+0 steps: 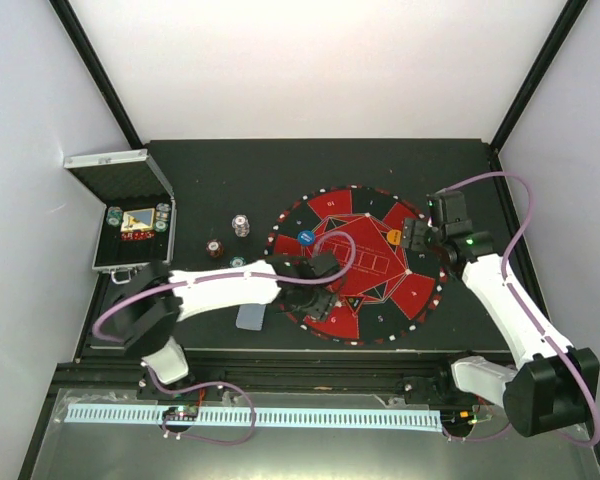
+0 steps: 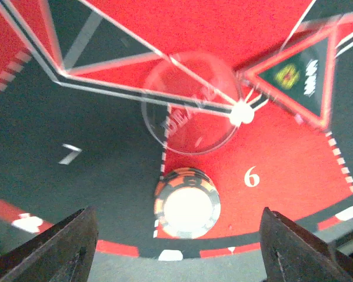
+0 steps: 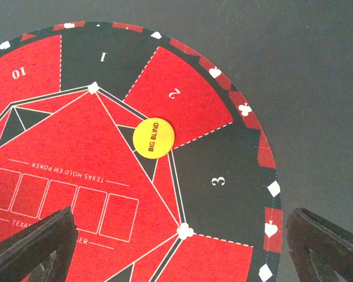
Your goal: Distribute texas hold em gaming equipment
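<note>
A grey and orange poker chip stack [image 2: 187, 202] with a white top sits on the round mat [image 2: 282, 147], on the dashed line between seats 7 and 6. My left gripper [image 2: 177, 226] is open around it, and both fingers [image 2: 59, 252] stand clear of the chips. A clear round disc [image 2: 191, 108] lies just beyond the stack. My right gripper [image 3: 180, 214] is open and empty above seat 3, short of the yellow "BIG BLIND" button [image 3: 154, 138]. From above, the left gripper [image 1: 305, 298] is at the mat's near-left rim and the right gripper [image 1: 412, 238] at its right side.
A blue button [image 1: 306, 238] lies on the mat [image 1: 365, 270]. Three chip stacks [image 1: 241, 224] stand left of the mat. A grey-blue card [image 1: 250, 317] lies near the front edge. The open silver case [image 1: 130, 215] holds more chips at far left.
</note>
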Tool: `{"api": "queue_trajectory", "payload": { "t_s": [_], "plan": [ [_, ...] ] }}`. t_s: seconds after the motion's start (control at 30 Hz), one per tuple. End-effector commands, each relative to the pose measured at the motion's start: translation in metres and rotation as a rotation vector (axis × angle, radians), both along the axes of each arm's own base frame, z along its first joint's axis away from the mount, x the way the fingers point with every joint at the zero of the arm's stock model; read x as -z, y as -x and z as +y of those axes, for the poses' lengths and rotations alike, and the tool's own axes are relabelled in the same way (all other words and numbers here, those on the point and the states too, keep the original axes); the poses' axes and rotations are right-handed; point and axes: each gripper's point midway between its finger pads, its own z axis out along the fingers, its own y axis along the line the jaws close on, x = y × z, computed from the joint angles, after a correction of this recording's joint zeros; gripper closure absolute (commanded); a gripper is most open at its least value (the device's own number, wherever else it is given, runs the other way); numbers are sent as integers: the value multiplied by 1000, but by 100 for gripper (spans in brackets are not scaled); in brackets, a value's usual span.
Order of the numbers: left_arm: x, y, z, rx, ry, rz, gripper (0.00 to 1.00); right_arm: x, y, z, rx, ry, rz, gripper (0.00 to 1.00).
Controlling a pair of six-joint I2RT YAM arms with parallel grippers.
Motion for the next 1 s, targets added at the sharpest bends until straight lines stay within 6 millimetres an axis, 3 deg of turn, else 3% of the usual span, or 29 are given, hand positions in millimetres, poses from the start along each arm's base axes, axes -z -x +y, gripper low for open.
{"api": "queue_trajectory", "payload": {
  "t_s": [0.0, 0.17, 0.37, 0.43, 0.53, 0.67, 0.97],
  "plan": [
    [-61, -29, 34, -113, 74, -129, 21, -17, 0, -8, 28, 18, -48, 2],
    [-81, -73, 113, -316, 123, -149, 17, -20, 0, -5, 16, 2, -58, 2],
    [-67, -116, 211, -560, 51, -127, 18, -17, 1, 0, -1, -18, -51, 2],
    [-60, -125, 233, -616, 23, -101, 19, -14, 2, 1, -6, -27, -46, 2],
    [-53, -139, 257, -686, 14, -94, 20, -11, 3, 3, -11, -35, -39, 2],
    [-41, -155, 272, -740, 13, -76, 20, -9, 3, 4, -16, -38, -35, 2],
    [-14, -175, 277, -775, 36, -27, 20, -8, -1, 8, -27, -49, -31, 2]
  ]
}}
